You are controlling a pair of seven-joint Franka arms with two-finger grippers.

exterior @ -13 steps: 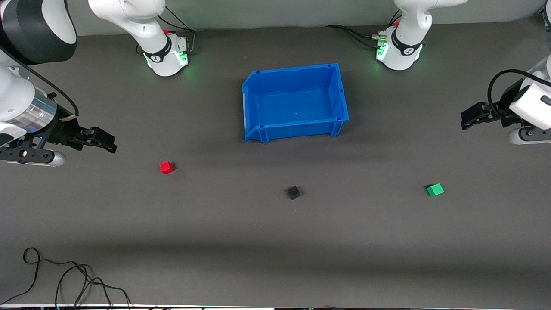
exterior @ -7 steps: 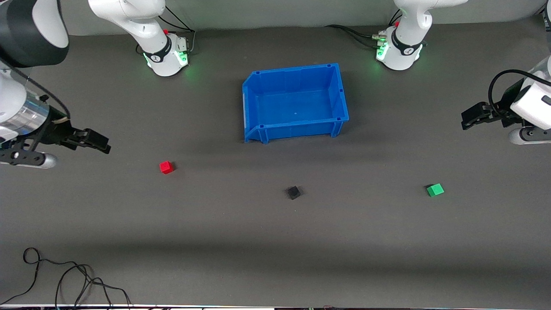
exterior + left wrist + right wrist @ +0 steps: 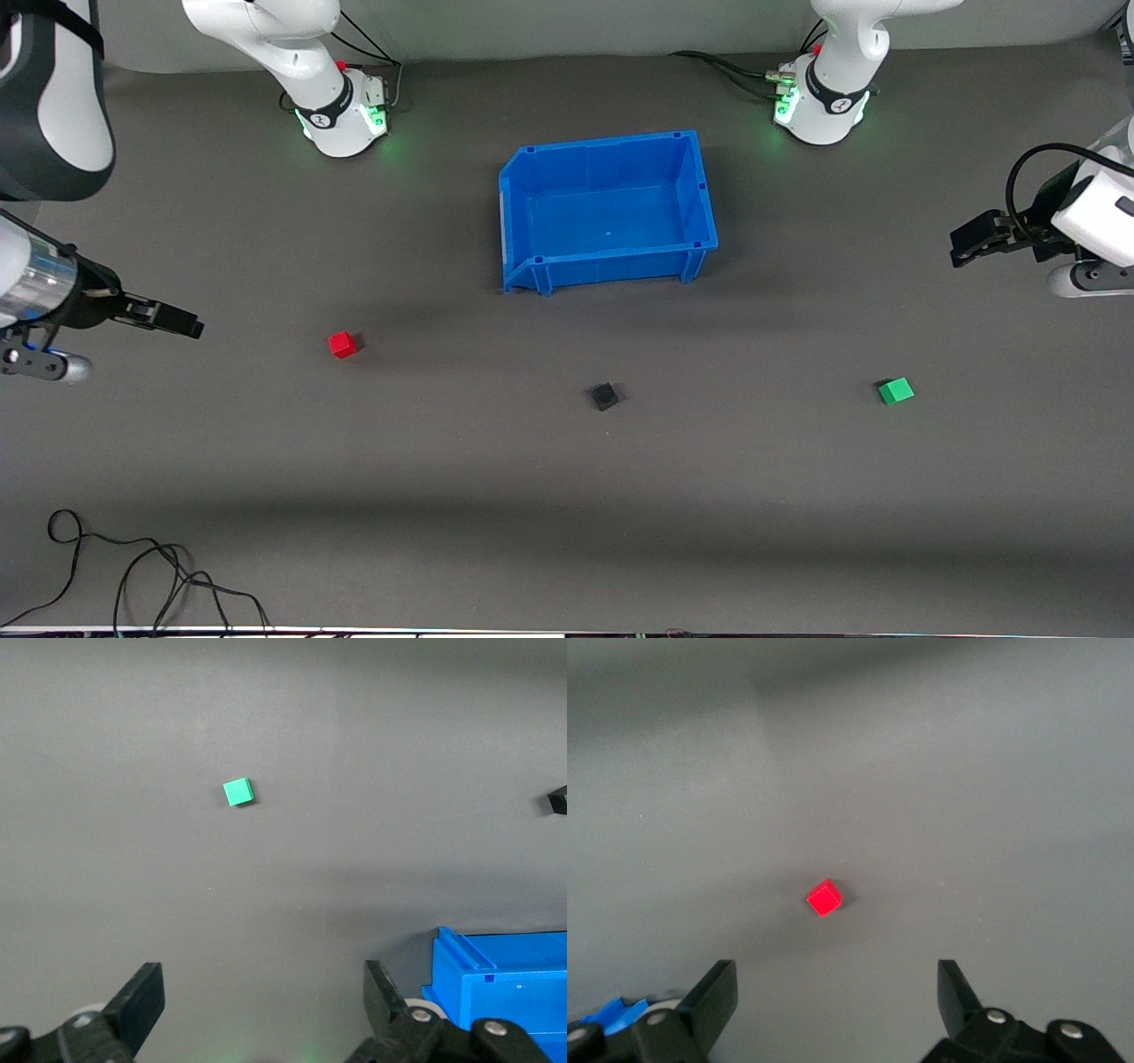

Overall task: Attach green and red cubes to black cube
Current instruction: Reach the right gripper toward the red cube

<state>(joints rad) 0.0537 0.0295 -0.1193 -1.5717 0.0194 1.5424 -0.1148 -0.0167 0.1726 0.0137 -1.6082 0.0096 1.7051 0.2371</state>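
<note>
The red cube (image 3: 342, 344) lies on the grey mat toward the right arm's end; it also shows in the right wrist view (image 3: 824, 898). The black cube (image 3: 604, 396) lies mid-table, nearer to the front camera than the blue bin (image 3: 532, 268). The green cube (image 3: 896, 391) lies toward the left arm's end and shows in the left wrist view (image 3: 237, 792). My right gripper (image 3: 188, 326) is open and empty above the mat beside the red cube, apart from it. My left gripper (image 3: 961, 245) is open and empty over the mat near the left arm's end.
The blue bin stands open and empty mid-table, nearer the arm bases than the cubes; its corner shows in the left wrist view (image 3: 496, 992). A loose black cable (image 3: 133, 576) lies at the table's front corner by the right arm's end.
My right gripper has drawn back toward the right arm's end of the table and dropped slightly in the front view. The left arm and the cubes have not moved.
</note>
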